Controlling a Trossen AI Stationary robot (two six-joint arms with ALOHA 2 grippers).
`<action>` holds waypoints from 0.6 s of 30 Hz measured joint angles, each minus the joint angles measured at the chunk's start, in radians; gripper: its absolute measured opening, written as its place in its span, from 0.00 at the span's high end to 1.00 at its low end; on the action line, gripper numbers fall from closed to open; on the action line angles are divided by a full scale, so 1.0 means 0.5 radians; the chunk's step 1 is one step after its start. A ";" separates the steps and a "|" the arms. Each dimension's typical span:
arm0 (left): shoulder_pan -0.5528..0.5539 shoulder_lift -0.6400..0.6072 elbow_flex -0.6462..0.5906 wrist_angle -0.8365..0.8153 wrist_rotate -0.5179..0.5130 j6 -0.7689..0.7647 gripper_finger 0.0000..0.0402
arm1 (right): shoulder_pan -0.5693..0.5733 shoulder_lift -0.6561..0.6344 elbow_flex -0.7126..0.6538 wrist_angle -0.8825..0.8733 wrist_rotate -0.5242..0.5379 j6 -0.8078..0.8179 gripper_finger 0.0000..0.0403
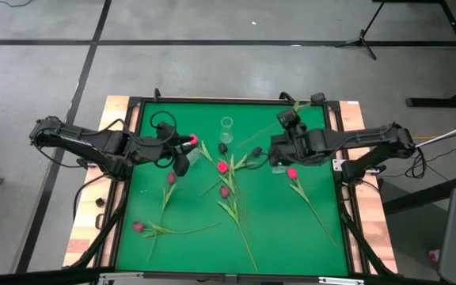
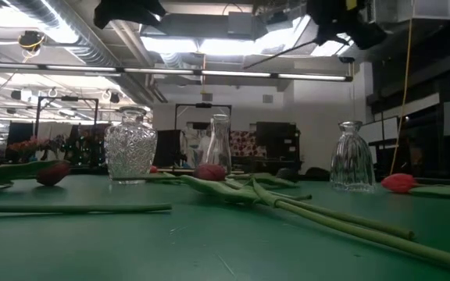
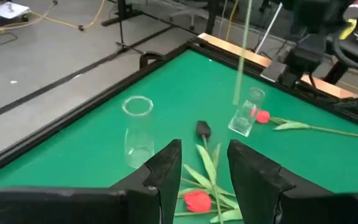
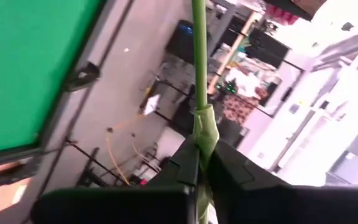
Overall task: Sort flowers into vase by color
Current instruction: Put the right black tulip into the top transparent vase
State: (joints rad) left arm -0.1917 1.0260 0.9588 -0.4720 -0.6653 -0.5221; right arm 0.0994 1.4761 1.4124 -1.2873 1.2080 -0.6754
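While the right gripper [image 4: 201, 163] hangs above the right-hand glass vase [image 1: 278, 165], its fingers are closed on the green stem of one flower [image 4: 199, 68], and the stem's free end runs toward the middle of the green tabletop [image 1: 180, 253]. In the left wrist view that stem hangs down to the mouth of this small vase. The left gripper [image 3: 204, 163] hovers over the left part of the tabletop, fingers parted and holding nothing, beside a bright pink flower head [image 1: 192, 139]. A second clear vase [image 1: 226, 125] stands near the far middle. Other flowers lie flat: a cluster in the centre [image 1: 226, 179], one at the near left [image 1: 138, 226], one to the right [image 1: 292, 173].
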 joint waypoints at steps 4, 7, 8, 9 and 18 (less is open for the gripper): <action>0.000 0.000 0.000 0.037 -0.066 -0.015 0.68 | -0.154 0.000 -0.001 0.269 0.079 -0.287 0.94; 0.000 0.000 0.000 0.036 -0.081 -0.016 0.68 | -0.280 0.000 -0.001 0.508 0.185 -0.502 0.94; 0.000 0.000 0.000 0.036 -0.081 -0.016 0.68 | -0.320 0.000 -0.001 0.596 0.211 -0.584 0.94; -0.001 0.001 0.000 0.036 -0.083 -0.016 0.68 | -0.355 0.000 -0.001 0.683 0.226 -0.665 0.94; 0.027 0.001 0.000 0.034 -0.011 -0.085 0.68 | -0.534 0.000 -0.001 1.234 0.001 -1.224 0.94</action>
State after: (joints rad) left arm -0.1782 1.0264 0.9588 -0.4552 -0.6707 -0.5647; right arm -0.1678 1.4761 1.4120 -0.6703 1.2083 -1.2875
